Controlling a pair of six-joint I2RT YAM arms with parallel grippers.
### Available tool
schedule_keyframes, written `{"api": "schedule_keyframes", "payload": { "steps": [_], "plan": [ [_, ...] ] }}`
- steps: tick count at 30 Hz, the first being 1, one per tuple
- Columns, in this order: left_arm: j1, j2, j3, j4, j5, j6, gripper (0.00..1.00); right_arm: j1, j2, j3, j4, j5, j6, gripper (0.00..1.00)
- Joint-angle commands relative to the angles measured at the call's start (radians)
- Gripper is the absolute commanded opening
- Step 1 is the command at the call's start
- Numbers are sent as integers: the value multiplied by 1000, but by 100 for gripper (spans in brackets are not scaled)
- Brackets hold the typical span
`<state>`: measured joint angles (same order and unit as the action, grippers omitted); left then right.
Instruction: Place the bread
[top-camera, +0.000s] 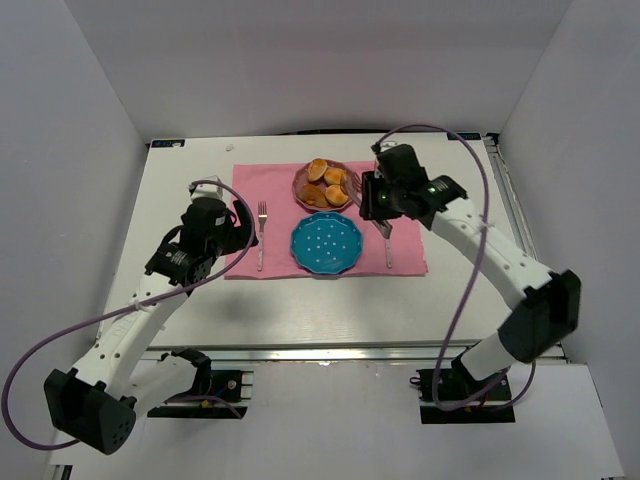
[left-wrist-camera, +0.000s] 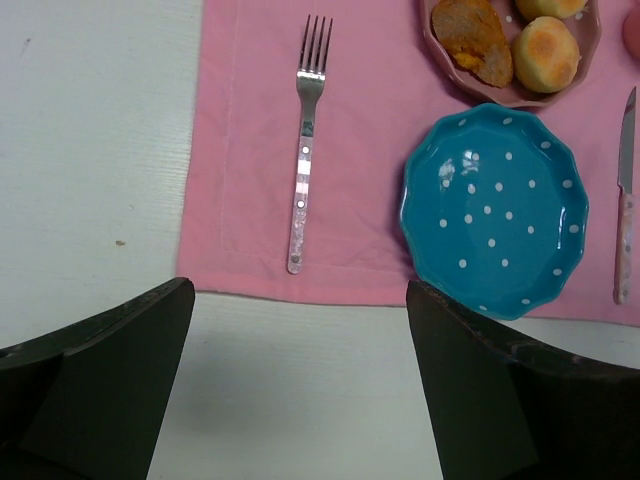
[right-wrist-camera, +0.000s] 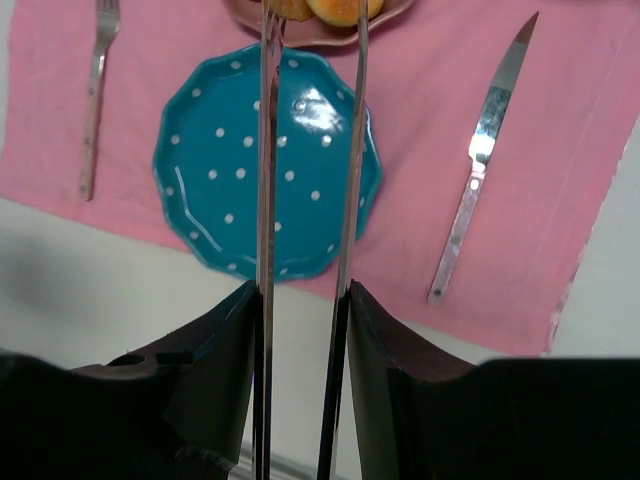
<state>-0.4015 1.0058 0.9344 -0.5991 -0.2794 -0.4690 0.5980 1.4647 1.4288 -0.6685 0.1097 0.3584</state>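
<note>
Several golden-orange buns lie in a pink plate at the back of a pink placemat; one bun shows beside a darker brown piece. An empty blue dotted plate sits in front of it. My right gripper holds metal tongs. The tongs' two arms reach over the blue plate toward the pink plate, with their tips at the buns. The tips are cut off by the frame edge. My left gripper is open and empty above the placemat's left edge.
A fork lies left of the blue plate and a knife lies right of it, both on the placemat. White walls enclose the table on three sides.
</note>
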Motion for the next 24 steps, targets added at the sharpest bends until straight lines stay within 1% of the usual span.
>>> {"api": "schedule_keyframes", "payload": {
  "steps": [1, 2, 10, 14, 18, 24],
  "plan": [
    [0, -29, 3, -1, -26, -10, 98, 9, 89, 112, 80, 42, -84, 44],
    [1, -29, -2, -1, -26, -10, 98, 9, 141, 131, 72, 62, -96, 44],
    [0, -3, -19, 15, 8, -2, 98, 6, 304, 251, 92, 76, -145, 45],
    [0, 2, -28, 22, 19, -3, 98, 3, 367, 304, 92, 71, -157, 50],
    [0, 8, -28, 22, 19, -2, 98, -1, 422, 323, 90, 58, -162, 54],
    [0, 13, -28, 22, 14, 1, 98, -9, 437, 286, 107, 57, -157, 55]
  ]
}}
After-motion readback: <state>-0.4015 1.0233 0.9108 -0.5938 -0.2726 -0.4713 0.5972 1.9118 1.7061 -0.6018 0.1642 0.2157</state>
